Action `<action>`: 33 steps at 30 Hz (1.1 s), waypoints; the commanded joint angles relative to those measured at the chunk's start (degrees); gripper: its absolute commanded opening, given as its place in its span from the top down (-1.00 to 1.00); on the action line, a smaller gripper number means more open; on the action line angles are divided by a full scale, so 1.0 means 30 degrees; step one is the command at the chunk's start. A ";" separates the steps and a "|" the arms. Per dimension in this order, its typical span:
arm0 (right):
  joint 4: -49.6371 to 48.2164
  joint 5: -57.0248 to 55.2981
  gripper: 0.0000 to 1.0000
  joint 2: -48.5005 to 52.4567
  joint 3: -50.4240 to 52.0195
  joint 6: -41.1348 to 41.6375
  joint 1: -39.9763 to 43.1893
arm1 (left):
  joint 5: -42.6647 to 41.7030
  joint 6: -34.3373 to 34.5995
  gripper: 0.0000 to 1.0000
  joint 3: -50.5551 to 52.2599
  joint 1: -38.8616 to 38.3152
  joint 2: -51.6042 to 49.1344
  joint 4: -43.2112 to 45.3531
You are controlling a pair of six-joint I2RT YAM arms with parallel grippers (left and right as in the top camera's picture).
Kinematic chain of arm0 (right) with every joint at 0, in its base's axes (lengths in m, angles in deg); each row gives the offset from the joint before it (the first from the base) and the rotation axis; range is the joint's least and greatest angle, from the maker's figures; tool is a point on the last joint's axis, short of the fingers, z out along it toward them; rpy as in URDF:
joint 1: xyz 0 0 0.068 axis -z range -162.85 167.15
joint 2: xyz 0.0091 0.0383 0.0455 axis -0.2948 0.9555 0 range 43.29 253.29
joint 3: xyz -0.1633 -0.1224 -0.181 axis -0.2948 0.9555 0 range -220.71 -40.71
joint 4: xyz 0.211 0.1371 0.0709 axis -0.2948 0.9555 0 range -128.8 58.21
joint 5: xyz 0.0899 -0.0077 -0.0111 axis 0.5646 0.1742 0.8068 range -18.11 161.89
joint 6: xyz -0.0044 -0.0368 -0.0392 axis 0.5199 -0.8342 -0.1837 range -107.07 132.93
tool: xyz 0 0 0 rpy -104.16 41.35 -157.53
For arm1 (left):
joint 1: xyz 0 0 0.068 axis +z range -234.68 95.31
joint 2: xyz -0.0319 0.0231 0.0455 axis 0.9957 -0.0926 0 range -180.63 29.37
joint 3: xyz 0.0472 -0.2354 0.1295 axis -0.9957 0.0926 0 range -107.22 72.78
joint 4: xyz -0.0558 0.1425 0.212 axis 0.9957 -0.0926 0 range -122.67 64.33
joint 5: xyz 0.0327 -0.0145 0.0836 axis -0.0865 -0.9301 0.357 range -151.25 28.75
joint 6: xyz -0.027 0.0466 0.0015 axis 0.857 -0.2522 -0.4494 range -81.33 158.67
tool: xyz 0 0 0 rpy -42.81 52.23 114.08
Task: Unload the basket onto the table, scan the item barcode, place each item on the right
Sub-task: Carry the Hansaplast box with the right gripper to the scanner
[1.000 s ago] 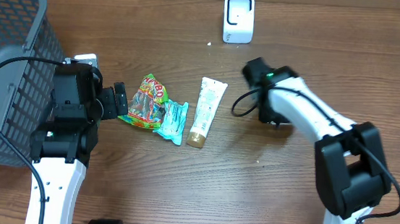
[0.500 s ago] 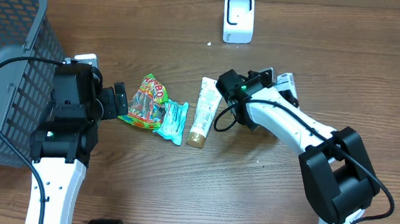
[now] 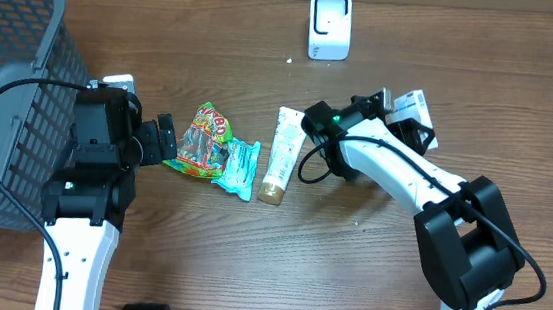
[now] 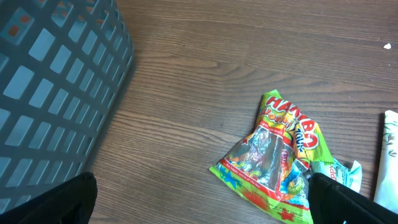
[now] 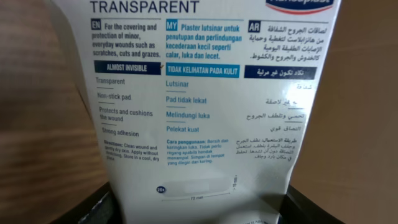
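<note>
My right gripper [image 3: 402, 116] is shut on the item, a white plaster pack [image 3: 414, 106], right of the table's middle and below-right of the white scanner [image 3: 329, 26]. In the right wrist view the pack [image 5: 205, 93] fills the frame with printed text facing the camera, and its lower edge sits between my black fingers [image 5: 93, 208]. No barcode shows on that face. My left gripper [image 3: 162, 140] stands open, with nothing held, at the left edge of a green candy bag [image 3: 203, 139]. The left wrist view shows the bag [image 4: 280, 155] ahead of the jaws.
A grey mesh basket [image 3: 8, 71] fills the far left. A teal packet [image 3: 238, 167] and a white tube [image 3: 285, 154] lie beside the candy bag. My right arm's wrist [image 3: 324, 124] hangs just right of the tube.
The right gripper has risen with the plaster pack, which was hidden under the arm a second ago. The left arm has not moved.
</note>
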 commanded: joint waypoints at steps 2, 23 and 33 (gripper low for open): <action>0.0022 -0.3373 -0.24 -0.0015 -0.1596 0.1464 -0.0219 | 0.0168 -0.0277 -1.00 -0.0058 0.0080 0.0109 0.0051; -0.2557 -0.8473 -0.22 -0.0015 -0.5858 -0.2776 -0.2841 | 0.0168 -0.0277 -0.99 -0.0058 0.0080 0.0109 0.0051; -0.8480 -0.8466 -0.22 -0.0015 -0.5858 -0.9253 -0.5187 | 0.0168 -0.0277 -1.00 -0.0058 0.0080 0.0109 0.0051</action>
